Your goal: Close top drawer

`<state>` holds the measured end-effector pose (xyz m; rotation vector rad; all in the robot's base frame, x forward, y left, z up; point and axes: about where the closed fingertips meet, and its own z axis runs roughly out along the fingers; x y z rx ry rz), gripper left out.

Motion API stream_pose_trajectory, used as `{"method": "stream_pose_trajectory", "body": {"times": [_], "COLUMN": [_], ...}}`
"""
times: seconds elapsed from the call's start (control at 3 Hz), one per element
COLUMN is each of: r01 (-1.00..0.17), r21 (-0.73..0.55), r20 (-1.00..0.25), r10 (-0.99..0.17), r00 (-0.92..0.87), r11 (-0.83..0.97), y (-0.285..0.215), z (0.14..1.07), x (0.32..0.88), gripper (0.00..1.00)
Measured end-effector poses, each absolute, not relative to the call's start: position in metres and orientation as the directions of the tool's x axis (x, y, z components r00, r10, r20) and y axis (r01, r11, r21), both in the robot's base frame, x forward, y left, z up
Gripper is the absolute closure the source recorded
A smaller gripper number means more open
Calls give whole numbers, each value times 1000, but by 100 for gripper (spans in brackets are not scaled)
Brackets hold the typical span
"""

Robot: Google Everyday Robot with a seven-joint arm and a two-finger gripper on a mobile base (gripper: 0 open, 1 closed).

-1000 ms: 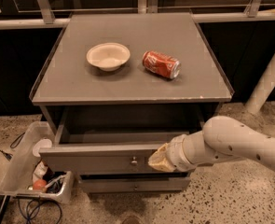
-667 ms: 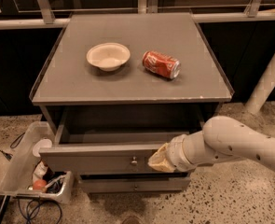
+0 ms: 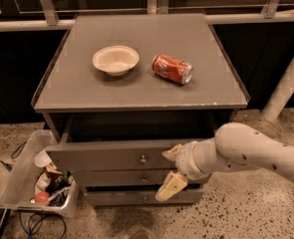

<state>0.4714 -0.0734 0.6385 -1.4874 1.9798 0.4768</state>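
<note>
The top drawer (image 3: 106,157) is the uppermost grey drawer of the cabinet. It stands pulled out from under the cabinet top, with a dark gap behind its front panel, and has a small round metal knob (image 3: 143,159). My gripper (image 3: 170,170) is at the right part of the drawer front, just right of the knob. Its tan fingers are spread apart and hold nothing. The upper finger (image 3: 172,152) lies against the front panel and the lower one (image 3: 168,187) hangs before the slimmer drawers below.
On the cabinet top (image 3: 76,91) sit a white bowl (image 3: 115,59) and a red soda can (image 3: 172,68) on its side. A clear bin of trash (image 3: 32,183) stands on the floor at the left. A white post (image 3: 286,86) stands at the right.
The gripper's fingers, close together at the drawer front before, are now spread apart. The drawer front sits slightly further in under the cabinet top.
</note>
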Motion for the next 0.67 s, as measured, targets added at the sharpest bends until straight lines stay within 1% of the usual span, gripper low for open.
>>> {"method": "stream_pose_trajectory", "body": {"times": [0.33,0.67], "r01": [-933,-933], "r21": [-156,-156], "r20": [-689,-689], "r10": [-713,-713], "r00": [-131,-131], "r11": [323,323], "y": [-93,-93], "z": [641,641], "x": [514,514], "gripper": [0,0]}}
